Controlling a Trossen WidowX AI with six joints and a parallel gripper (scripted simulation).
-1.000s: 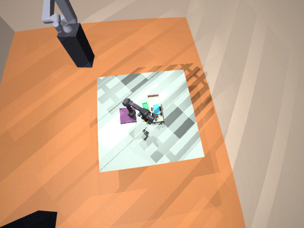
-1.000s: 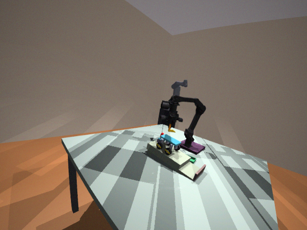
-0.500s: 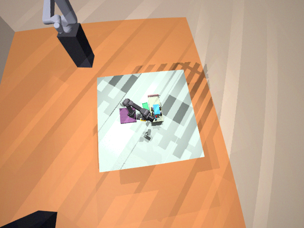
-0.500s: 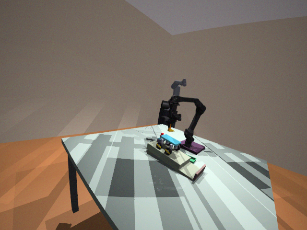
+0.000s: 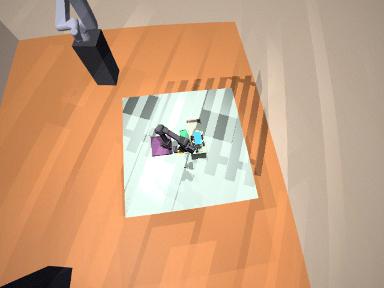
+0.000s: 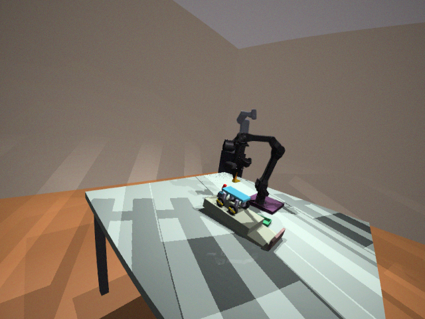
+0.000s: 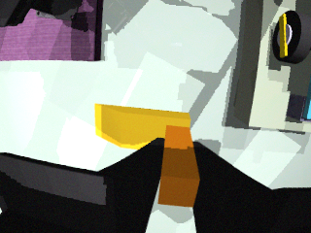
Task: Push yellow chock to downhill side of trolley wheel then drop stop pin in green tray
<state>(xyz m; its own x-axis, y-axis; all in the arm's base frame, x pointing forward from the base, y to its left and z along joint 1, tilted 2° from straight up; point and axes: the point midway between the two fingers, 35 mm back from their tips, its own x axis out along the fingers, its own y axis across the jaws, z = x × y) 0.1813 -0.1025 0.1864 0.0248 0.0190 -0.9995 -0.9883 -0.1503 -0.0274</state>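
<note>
The end effector [image 5: 179,149] [image 6: 236,172] [image 7: 177,147] is clamped on the orange handle [image 6: 236,175] [image 7: 179,167] of the yellow chock [image 5: 180,152] [image 6: 236,180] [image 7: 138,127]. In the wrist view, this handle stands between the two dark fingers at the lower middle of the frame, and the yellow body extends to the left of it. The chock is beside the ramp [image 5: 194,126] [image 6: 245,219] [image 7: 264,94], well apart from the wheels; I cannot tell whether its bottom touches the worktop [image 5: 155,186] [image 6: 154,222] [image 7: 53,87].

The black arm [image 5: 173,136] [image 6: 271,168] reaches, in the top view, from the purple base plate [image 5: 156,151] [image 6: 274,207] [image 7: 49,46] toward the right. In the wrist view this plate is at the upper left.

The trolley [image 5: 197,138] [image 6: 236,193] with blue top stands on the ramp, and one wheel [image 7: 293,36] is seen at the upper right of the wrist frame. The red-headed stop pin [image 5: 197,147] [image 6: 224,185] is in place at the uphill end of the trolley. The green tray [image 5: 183,134] [image 6: 267,220] lies beside the ramp, at the centre of the top view. A reddish board [image 5: 194,120] [image 6: 277,238] stands at the ramp's low end, in the lower right of the exterior frame.
</note>
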